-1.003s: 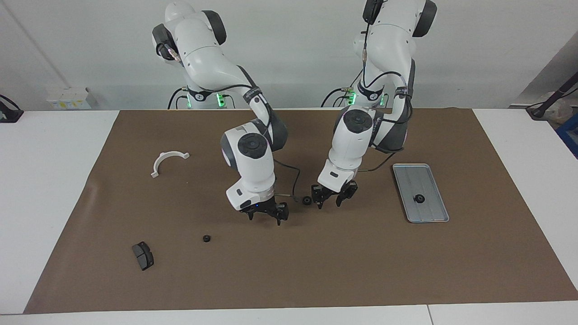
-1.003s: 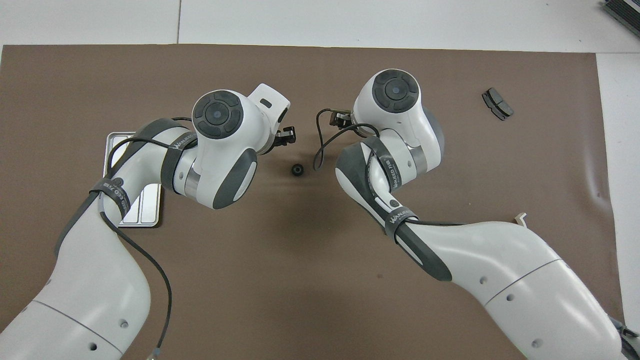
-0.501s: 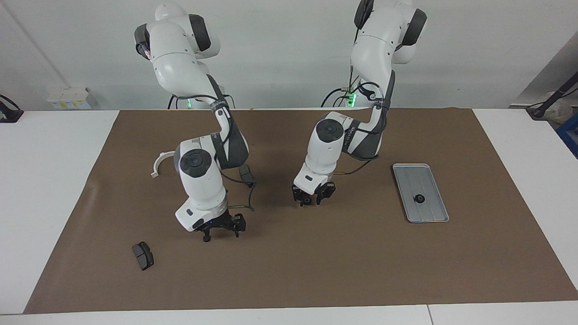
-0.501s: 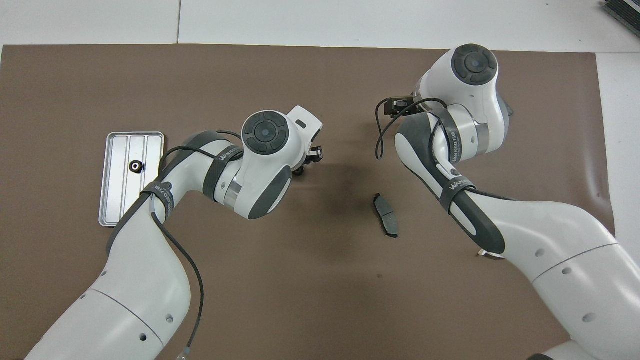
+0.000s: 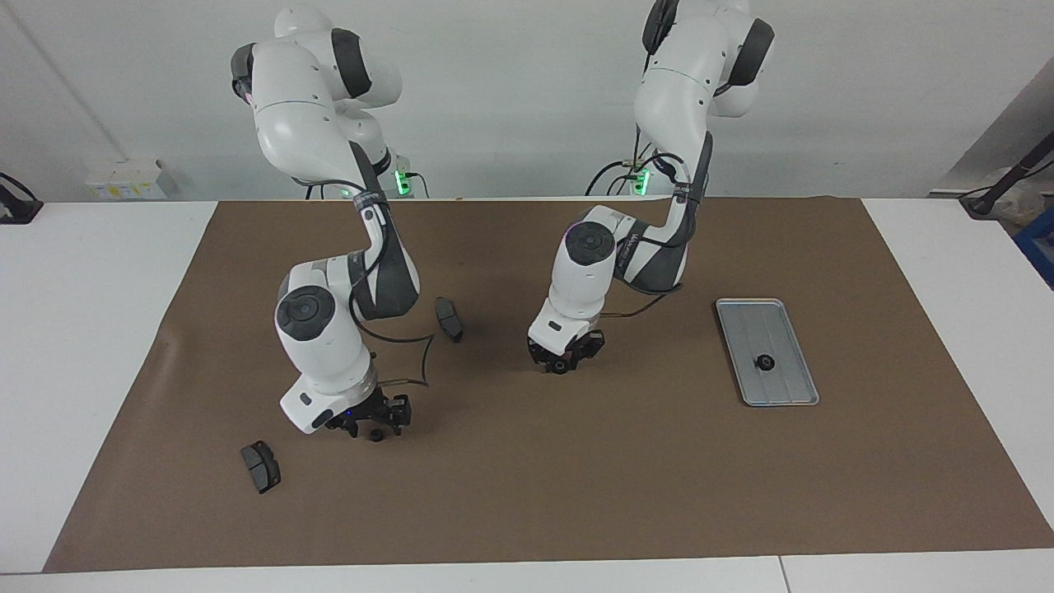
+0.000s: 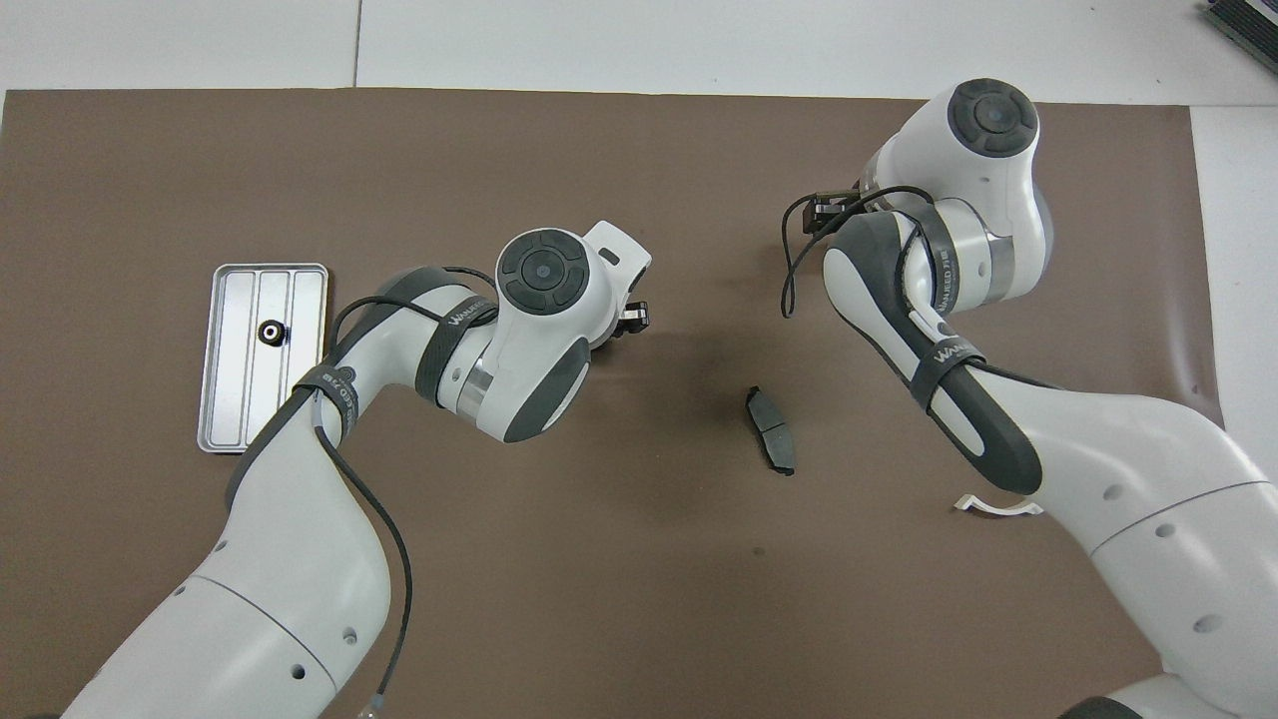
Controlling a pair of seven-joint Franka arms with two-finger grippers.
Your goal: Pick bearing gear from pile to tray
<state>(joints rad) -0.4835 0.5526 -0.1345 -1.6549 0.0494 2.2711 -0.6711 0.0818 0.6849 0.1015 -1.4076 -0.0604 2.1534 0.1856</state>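
My right gripper [image 5: 372, 430] sits low on the surface, fingers spread around a small black gear [image 5: 375, 435]. Left gripper [image 5: 563, 362] is low at mid-mat, fingers closing on another gear [image 5: 561, 363]. One gear [image 5: 765, 362] lies in the tray [image 5: 790, 392].

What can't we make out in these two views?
- Left claw: what is under it. The claw itself blocks the facing view, its wrist the overhead view.
- Right claw: whether it touches the black gear. Too small in the facing view, covered by the arm overhead.
- White bracket: covered in the facing view by the right arm.
- Dark pad: covered overhead by the right arm.
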